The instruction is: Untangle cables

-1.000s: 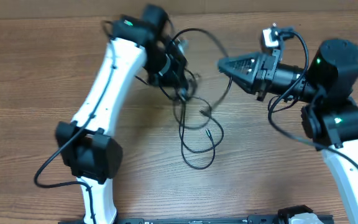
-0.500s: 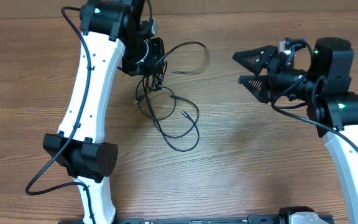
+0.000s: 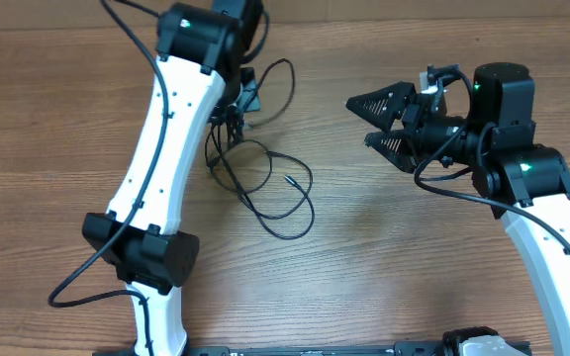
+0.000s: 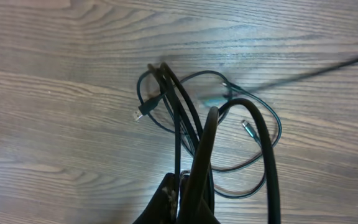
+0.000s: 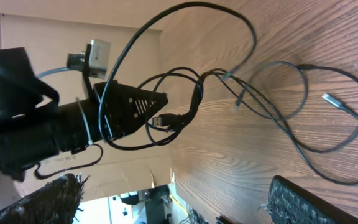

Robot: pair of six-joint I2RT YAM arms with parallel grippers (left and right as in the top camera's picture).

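Note:
The cables (image 3: 283, 190) are thin black cords in a tangled bunch, partly lifted, with loops trailing on the wood. My left gripper (image 3: 237, 111) is shut on the top of the bunch. In the left wrist view its fingers (image 4: 169, 202) pinch several strands, and the cables (image 4: 180, 118) hang below with plug ends showing (image 4: 140, 114). My right gripper (image 3: 361, 121) stands open to the right of the bunch, holding nothing. In the right wrist view its gripper (image 5: 185, 205) faces the cables (image 5: 272, 115) and the left gripper (image 5: 132, 109) across a gap.
The wooden table (image 3: 414, 257) carries only the cables and both arms. The left arm's white link (image 3: 161, 148) crosses the table's left half. A beige wall (image 3: 414, 8) runs along the far edge.
My right gripper has opened and let go of the cable. The left gripper has carried the bunch to the left and toward the far edge.

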